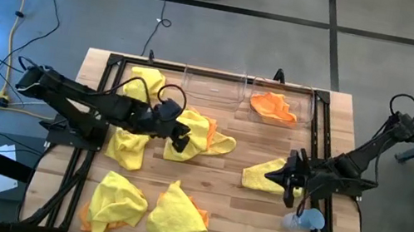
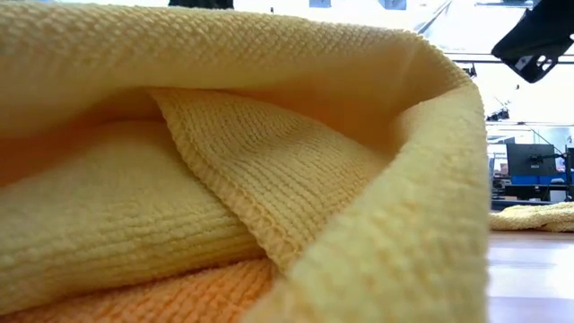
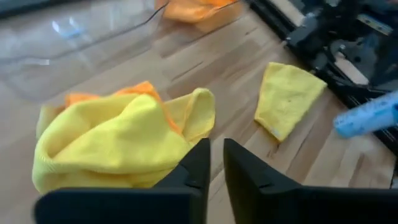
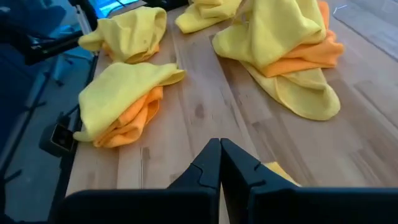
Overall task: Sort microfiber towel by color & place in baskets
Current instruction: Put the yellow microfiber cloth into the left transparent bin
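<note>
Several yellow towels, some with orange ones folded under them, lie scattered on the wooden table (image 1: 251,153). Two clear baskets stand at the far edge. An orange towel (image 1: 273,106) lies in the right basket (image 1: 303,98); the left basket (image 1: 212,87) shows nothing inside. My left gripper (image 3: 214,163) hovers at a yellow-and-orange pile (image 3: 118,140) near the table's middle (image 1: 199,136), its fingers a narrow gap apart with nothing between them. My right gripper (image 4: 219,155) is shut above a single yellow towel (image 1: 264,176) at the right.
A small clear-blue bottle (image 1: 303,221) lies near the right front corner. A black frame (image 1: 319,126) rims the table. More piles lie at the near edge (image 1: 115,202) (image 1: 177,216) and far left (image 1: 145,84). One towel (image 2: 224,179) fills the low view.
</note>
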Tool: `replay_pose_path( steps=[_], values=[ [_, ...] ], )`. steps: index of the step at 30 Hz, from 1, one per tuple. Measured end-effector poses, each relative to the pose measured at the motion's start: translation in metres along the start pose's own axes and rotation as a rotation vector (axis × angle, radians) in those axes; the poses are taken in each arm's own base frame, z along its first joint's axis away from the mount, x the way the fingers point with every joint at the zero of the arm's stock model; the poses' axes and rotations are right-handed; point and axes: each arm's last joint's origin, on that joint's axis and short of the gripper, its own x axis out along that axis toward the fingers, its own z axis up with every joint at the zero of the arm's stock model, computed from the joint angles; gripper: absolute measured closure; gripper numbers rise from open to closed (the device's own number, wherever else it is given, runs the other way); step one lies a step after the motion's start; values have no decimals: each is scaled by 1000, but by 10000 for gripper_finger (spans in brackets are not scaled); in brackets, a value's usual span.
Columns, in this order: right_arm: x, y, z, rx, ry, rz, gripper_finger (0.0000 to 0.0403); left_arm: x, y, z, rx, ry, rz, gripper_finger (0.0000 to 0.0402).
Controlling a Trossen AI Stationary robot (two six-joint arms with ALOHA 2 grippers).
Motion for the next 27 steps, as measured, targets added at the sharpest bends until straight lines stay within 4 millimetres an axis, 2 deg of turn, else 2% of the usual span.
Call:
replay_pose_path(
  steps=[7, 11, 19, 24, 27],
  values=[
    [-13, -12, 6, 2, -13, 97, 403, 20, 13, 5, -92, 21, 107, 269],
    [-17, -16, 9, -40, -43, 96, 403, 27, 25, 11, -174, 27, 179, 239],
    [-15, -20, 9, -82, 4, 114, 403, 32, 45, 17, -279, 45, 303, 226],
    [-15, -22, 8, -167, 8, 94, 403, 51, 46, 9, -284, 89, 343, 226],
    [-15, -21, 9, -157, -5, 103, 403, 68, 46, 1, -279, 162, 364, 226]
  ],
)
